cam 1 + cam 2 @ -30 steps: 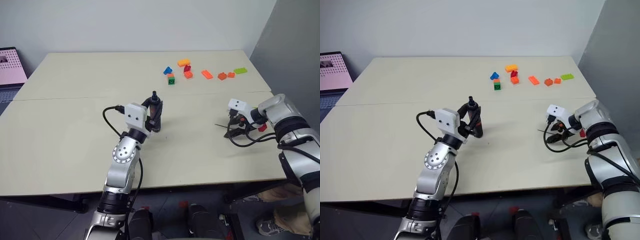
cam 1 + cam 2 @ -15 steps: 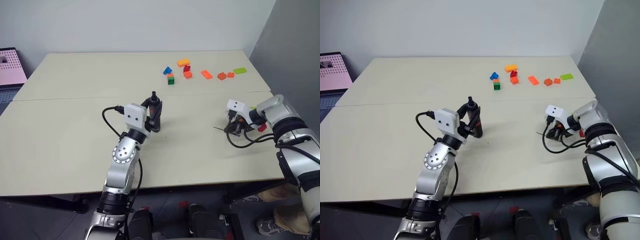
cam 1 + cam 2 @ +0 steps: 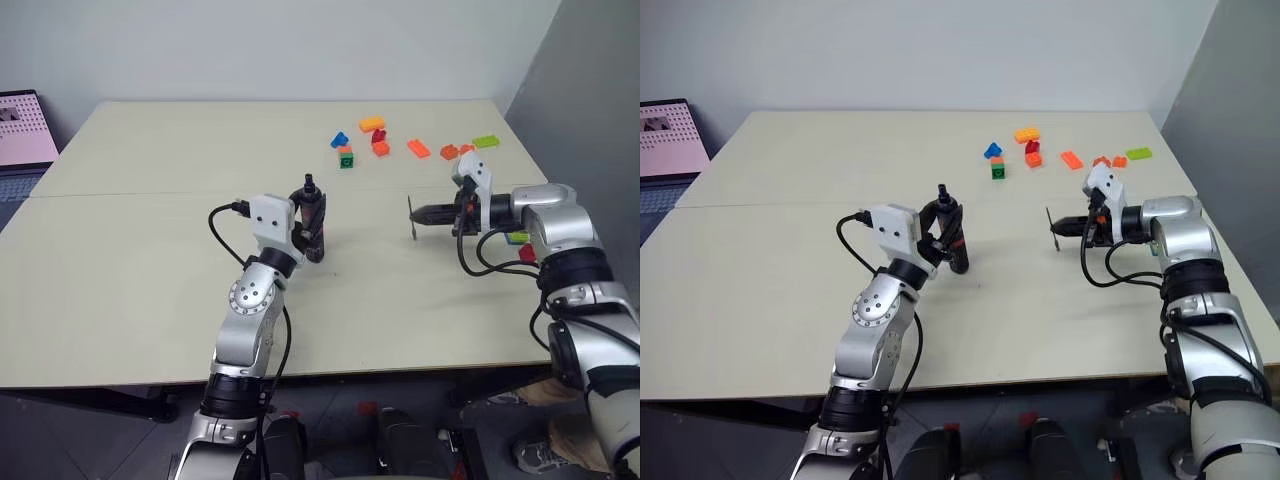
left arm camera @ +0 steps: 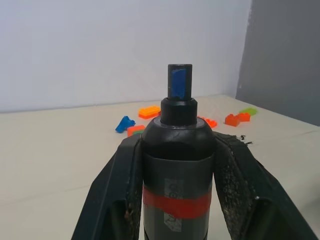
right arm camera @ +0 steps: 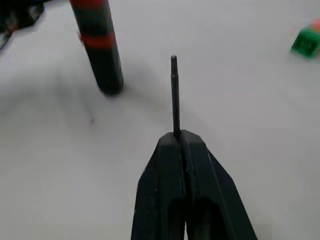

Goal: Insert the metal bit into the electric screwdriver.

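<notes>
Screwdriver and bit held up over the desk [image 3: 120, 260].

On the left, left hand [image 3: 308, 232] closed around the electric screwdriver [image 3: 312, 222], standing upright, dark with a red band and a small blue tip on top. Bare desk between the two hands. On the right, right hand [image 3: 428, 212] pinched shut on the metal bit [image 3: 411, 217], thin and grey, like a needle. Farther back, small colored bricks [image 3: 378, 138] scattered.

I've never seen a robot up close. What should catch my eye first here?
Near the table's middle, the left gripper holds the electric screwdriver upright, jaws shut around it. To its right, the right gripper is raised above the table, pinching the thin metal bit. Bright toy bricks lie scattered at the far side.
</notes>
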`<action>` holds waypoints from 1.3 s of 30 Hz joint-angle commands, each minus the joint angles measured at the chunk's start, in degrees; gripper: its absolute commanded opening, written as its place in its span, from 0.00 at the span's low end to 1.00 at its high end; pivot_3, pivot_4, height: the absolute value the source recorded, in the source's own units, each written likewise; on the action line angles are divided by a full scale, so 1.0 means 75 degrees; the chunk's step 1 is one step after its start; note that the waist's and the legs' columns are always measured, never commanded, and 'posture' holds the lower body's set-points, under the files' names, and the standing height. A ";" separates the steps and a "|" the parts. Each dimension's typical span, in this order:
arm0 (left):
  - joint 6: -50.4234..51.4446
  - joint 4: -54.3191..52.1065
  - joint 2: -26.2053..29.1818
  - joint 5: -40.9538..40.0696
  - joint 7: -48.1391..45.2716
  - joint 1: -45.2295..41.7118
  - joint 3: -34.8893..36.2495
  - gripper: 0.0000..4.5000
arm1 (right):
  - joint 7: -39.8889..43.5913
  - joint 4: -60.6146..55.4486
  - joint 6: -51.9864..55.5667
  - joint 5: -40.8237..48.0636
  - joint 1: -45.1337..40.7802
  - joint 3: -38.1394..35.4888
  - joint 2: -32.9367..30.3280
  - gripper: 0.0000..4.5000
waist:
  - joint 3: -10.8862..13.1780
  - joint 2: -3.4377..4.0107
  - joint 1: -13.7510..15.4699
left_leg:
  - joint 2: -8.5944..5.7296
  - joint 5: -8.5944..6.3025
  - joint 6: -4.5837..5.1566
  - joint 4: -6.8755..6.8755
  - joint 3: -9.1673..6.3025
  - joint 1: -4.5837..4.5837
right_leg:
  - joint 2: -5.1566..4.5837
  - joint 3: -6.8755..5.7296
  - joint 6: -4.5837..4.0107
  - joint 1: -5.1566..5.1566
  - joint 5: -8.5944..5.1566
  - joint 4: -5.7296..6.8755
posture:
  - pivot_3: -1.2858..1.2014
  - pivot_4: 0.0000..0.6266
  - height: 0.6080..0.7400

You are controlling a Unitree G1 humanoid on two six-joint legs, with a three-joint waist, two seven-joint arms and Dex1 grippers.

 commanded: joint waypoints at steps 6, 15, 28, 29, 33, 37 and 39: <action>-0.0011 -0.0465 -0.0151 0.0070 -0.0088 -0.0483 -0.0300 0.36 | -0.2380 -0.3768 0.1225 0.1705 0.0908 -0.1247 0.1107 0.00 | 0.0000 0.0000 0.0032 | 0.0000 0.0000 0.0000 -0.0006 0.0001 -0.0002 | -0.0001 -0.0001 -0.0001 -0.0003 -0.0001 -0.0007 | 0.52 0.24 1.00; -0.0578 -0.0034 -0.0225 0.0562 -0.0026 -0.0047 -0.0696 0.36 | -0.3692 -0.5166 0.1783 0.2208 0.0870 -0.0963 0.1682 0.00 | 0.0000 0.0000 0.0048 | 0.0001 0.0000 0.0000 -0.0004 0.0002 -0.0001 | -0.0001 -0.0001 -0.0001 -0.0003 -0.0001 -0.0006 | 0.52 0.24 1.00; -0.0490 -0.0351 -0.0129 0.0467 -0.0392 0.0049 -0.0776 0.36 | -0.2283 -0.4373 0.1418 0.2660 -0.0029 -0.0317 0.1159 0.00 | 0.0000 0.0000 0.0072 | 0.0001 0.0000 0.0001 -0.0005 0.0003 -0.0001 | 0.0000 -0.0002 -0.0002 -0.0004 -0.0001 -0.0009 | 0.52 0.24 1.00; -0.0424 -0.0491 -0.0078 0.0415 -0.0461 0.0056 -0.0752 0.36 | -0.2177 -0.4299 0.1418 0.2686 -0.0129 -0.0309 0.1091 0.00 | 0.0000 0.0000 0.0080 | 0.0001 0.0000 0.0001 -0.0005 0.0001 -0.0001 | 0.0000 -0.0004 -0.0003 -0.0003 -0.0002 -0.0010 | 0.52 0.24 1.00; -0.0257 -0.1015 0.0153 0.0124 -0.0848 0.0172 -0.0694 0.36 | -0.1925 -0.4030 0.1432 0.2769 -0.0436 -0.0311 0.0868 0.00 | 0.0002 0.0002 0.0077 | 0.0002 -0.0001 0.0001 -0.0010 0.0005 -0.0006 | 0.0000 -0.0001 -0.0004 -0.0010 -0.0002 -0.0013 | 0.52 0.24 1.00; -0.0159 -0.1017 0.0286 -0.0010 -0.0990 0.0332 -0.0587 0.36 | -0.1764 -0.3859 0.1547 0.2850 -0.0579 -0.0294 0.0748 0.00 | 0.0002 0.0002 0.0089 | 0.0003 -0.0001 0.0001 -0.0014 0.0003 -0.0006 | -0.0001 -0.0003 -0.0007 -0.0011 -0.0004 -0.0014 | 0.52 0.24 1.00; -0.0165 -0.0995 0.0277 -0.0004 -0.0994 0.0367 -0.0588 0.36 | -0.1733 -0.3864 0.1611 0.2889 -0.0576 -0.0281 0.0725 0.00 | 0.0002 0.0002 0.0087 | 0.0003 -0.0001 0.0001 -0.0012 0.0004 -0.0006 | -0.0001 -0.0003 -0.0007 -0.0010 -0.0004 -0.0014 | 0.52 0.24 1.00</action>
